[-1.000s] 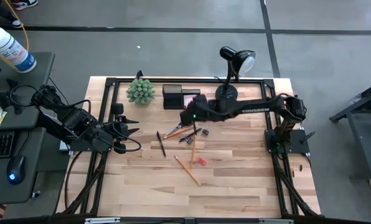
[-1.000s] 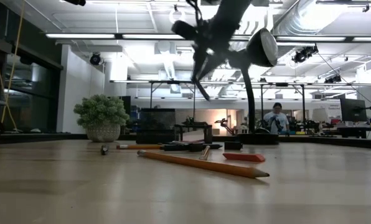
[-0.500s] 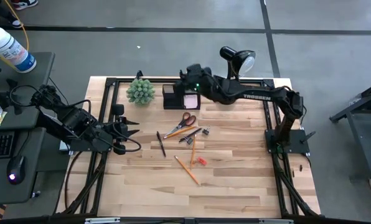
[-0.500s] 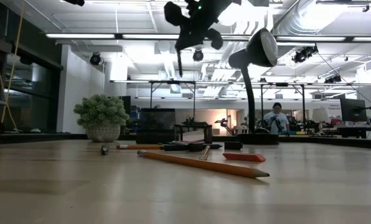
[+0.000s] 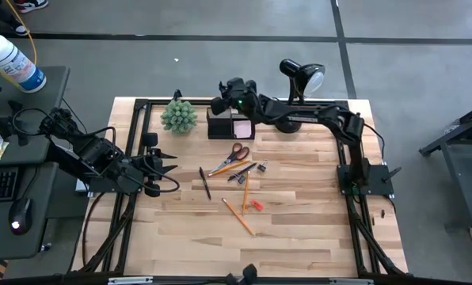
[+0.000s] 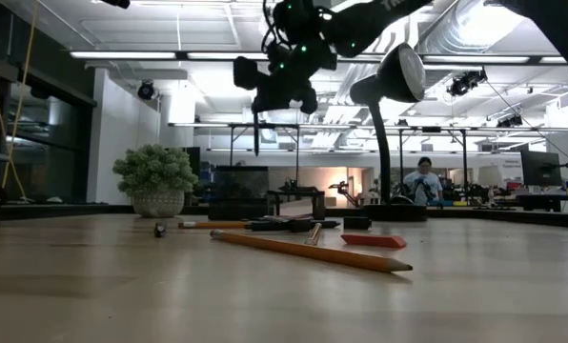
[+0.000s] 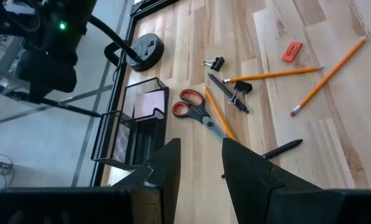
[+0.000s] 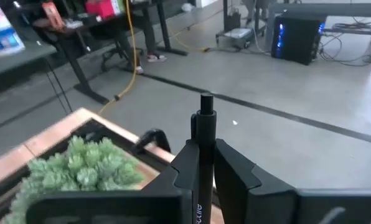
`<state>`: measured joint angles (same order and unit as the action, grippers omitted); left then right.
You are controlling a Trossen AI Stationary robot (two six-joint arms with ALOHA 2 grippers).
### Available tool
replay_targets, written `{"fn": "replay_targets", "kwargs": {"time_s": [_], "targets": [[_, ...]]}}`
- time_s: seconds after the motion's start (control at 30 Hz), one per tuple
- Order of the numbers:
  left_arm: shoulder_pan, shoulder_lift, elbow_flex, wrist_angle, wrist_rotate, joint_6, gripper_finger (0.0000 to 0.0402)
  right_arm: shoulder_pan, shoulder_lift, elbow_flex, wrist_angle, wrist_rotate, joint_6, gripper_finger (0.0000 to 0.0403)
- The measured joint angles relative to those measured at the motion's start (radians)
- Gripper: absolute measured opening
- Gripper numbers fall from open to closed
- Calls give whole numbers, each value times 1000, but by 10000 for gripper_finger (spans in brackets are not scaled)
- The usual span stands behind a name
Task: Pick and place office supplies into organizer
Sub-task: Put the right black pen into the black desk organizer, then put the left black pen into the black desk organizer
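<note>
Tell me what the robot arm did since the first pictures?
The right claw, shut on a dark pen, swung from above the scissors toward the table's far edge and now hangs over the organizer by the plant. The left claw, pencils and eraser stayed put.

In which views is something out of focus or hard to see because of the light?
Low view: bright ceiling lights turn the right gripper and its pen into silhouettes; the near table is blurred. Left wrist view: the left gripper is soft, close to the lens.
</note>
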<state>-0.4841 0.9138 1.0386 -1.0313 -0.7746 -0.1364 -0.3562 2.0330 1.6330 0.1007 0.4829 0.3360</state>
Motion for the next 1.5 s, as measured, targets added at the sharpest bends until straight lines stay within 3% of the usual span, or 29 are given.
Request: {"fn": "replay_targets", "kwargs": {"time_s": [0.43, 0.9, 1.03, 1.23, 1.5], "targets": [[0, 0, 0, 38, 0, 0, 106, -24, 77, 0, 9, -84, -54, 35], [0, 0, 0, 37, 0, 0, 106, -62, 96, 0, -14, -371, -254, 45], [0, 0, 0, 37, 0, 0, 106, -70, 96, 0, -65, -387, -292, 49], [0, 0, 0, 36, 0, 0, 106, -76, 95, 0, -85, -471, -300, 72], [0, 0, 0, 34, 0, 0, 106, -76, 95, 8, -85, -475, -269, 117]]}}
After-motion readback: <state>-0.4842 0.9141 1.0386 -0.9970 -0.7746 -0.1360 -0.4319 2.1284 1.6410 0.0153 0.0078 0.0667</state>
